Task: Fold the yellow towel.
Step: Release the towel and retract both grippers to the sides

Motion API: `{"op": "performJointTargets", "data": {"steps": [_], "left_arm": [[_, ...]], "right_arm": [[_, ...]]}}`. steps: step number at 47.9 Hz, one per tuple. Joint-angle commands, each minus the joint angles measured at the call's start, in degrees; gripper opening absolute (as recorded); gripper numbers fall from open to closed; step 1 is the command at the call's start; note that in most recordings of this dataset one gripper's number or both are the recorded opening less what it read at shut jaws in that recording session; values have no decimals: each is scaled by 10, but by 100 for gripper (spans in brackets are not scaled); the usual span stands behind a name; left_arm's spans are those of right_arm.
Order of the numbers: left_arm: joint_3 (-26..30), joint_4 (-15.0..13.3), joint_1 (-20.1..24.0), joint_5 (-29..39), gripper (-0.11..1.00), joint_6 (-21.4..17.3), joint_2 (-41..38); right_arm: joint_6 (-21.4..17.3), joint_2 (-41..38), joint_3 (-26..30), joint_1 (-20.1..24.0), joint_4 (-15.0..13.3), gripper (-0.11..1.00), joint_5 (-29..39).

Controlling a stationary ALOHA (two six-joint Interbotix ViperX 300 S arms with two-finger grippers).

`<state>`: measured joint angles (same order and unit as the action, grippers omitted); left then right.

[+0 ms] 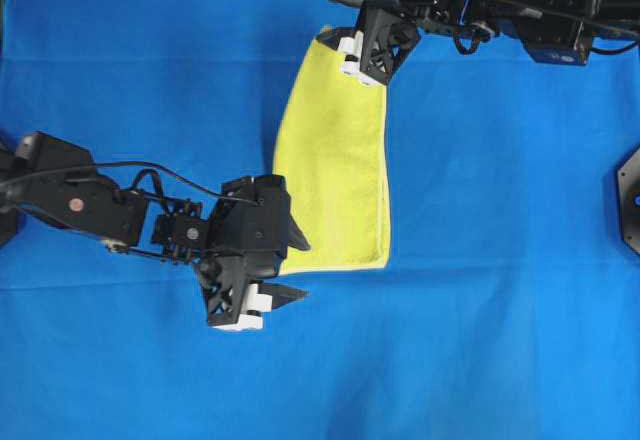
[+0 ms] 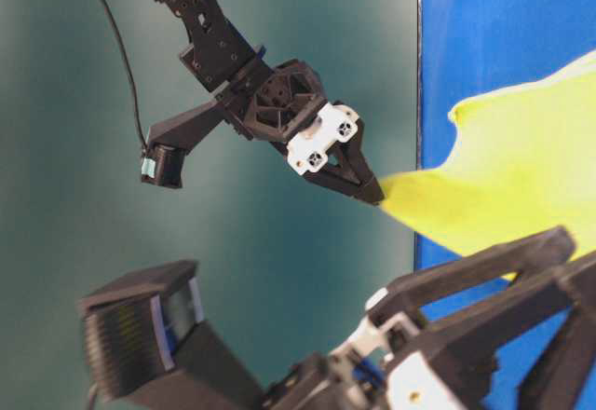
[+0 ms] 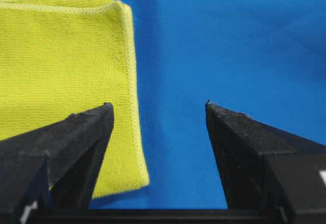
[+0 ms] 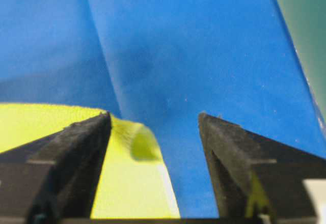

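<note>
The towel lies folded into a tall narrow strip on the blue cloth that covers the counter, a little right of centre in the overhead view. Its right edge runs straight with the hems stacked. Its left edge curves outward in the middle. The bottom edge lies flat and squared. The top corner is curled up slightly, as seen from the right wrist.

Left hand: at the towel's lower left corner, jaws spread wide. The upper finger overlaps the towel's left edge in the overhead view; whether it touches cannot be told. The lower finger is over the blue cloth, clear of the towel. The left wrist view shows the towel's corner beside the left finger, with open blue cloth between the two fingers. Nothing is pinched.

Right hand: at the towel's top edge, near its upper left corner. The right wrist view shows the jaws spread, with the curled corner next to the left finger and nothing gripped.
</note>
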<state>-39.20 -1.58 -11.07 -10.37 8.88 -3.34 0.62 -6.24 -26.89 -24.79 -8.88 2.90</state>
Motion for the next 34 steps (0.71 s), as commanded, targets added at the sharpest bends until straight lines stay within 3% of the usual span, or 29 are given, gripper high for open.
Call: {"op": "performJointTargets", "data": {"steps": [1, 15, 34], "left_arm": [[1, 0, 4, 4, 68, 0, 28], [-33, 1, 20, 44, 68, -7, 131], [-154, 1, 103, -4, 68, -67, 319]], "right_arm": [[1, 25, 2, 1, -2, 62, -3], [-7, 124, -55, 9, 1, 59, 6], [-64, 342, -213, 37, 15, 59, -45]]}}
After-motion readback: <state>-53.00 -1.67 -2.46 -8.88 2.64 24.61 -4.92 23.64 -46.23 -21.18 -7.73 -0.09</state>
